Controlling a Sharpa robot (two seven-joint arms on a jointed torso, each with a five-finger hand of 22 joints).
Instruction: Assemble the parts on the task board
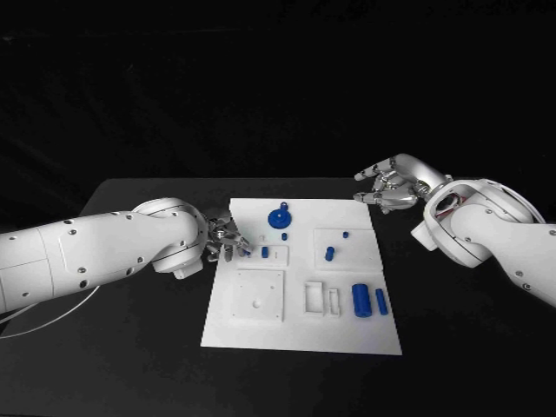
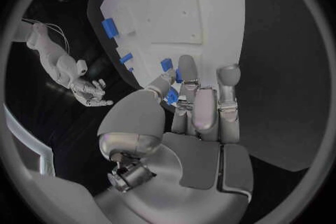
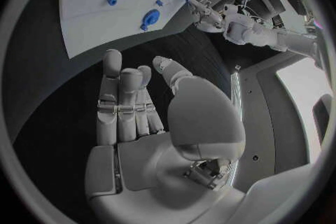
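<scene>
The task board lay flat in the middle of the black worktop. On it were several blue parts: a round disc part near the far edge, a small oval part in a recess right of centre, and two cylinders lying flat toward the near right corner. The left hand was at the board's left edge, its fingers reaching over the edge and touching a small blue part there; whether it was actually gripped could not be determined. The right hand hovered beyond the board's far right corner, over bare worktop, fingers apart and loosely extended, holding nothing.
</scene>
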